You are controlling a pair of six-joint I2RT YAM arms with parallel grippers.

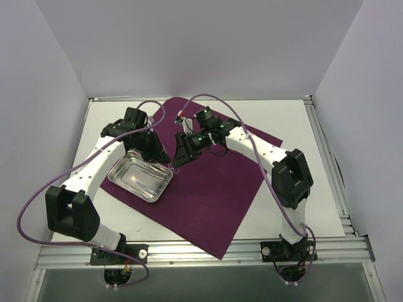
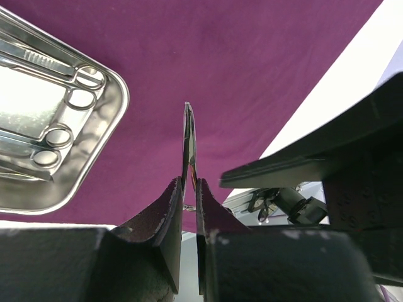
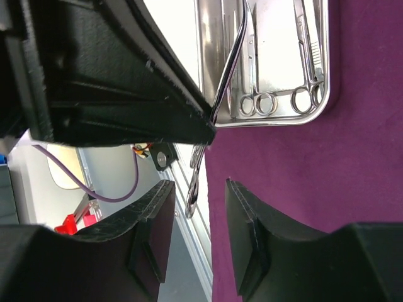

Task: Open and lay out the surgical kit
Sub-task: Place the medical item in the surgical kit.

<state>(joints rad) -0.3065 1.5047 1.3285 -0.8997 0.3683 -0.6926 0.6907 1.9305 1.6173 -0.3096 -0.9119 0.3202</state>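
Overhead, the purple cloth wrap (image 1: 214,195) lies spread on the table (image 1: 296,138), with the steel tray (image 1: 132,180) on its left part, just beside both grippers. The left gripper (image 2: 189,184) pinches a thin metal instrument (image 2: 189,141) clear of the tray. The right gripper (image 3: 198,185) stands spread either side of its handle end, apart from it. The wrist views show the ring-handled instruments (image 3: 255,104) in the tray.

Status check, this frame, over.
Left gripper shut on instrument above cloth. Right gripper open, jaws either side of it. Tray alongside, nothing blocking.
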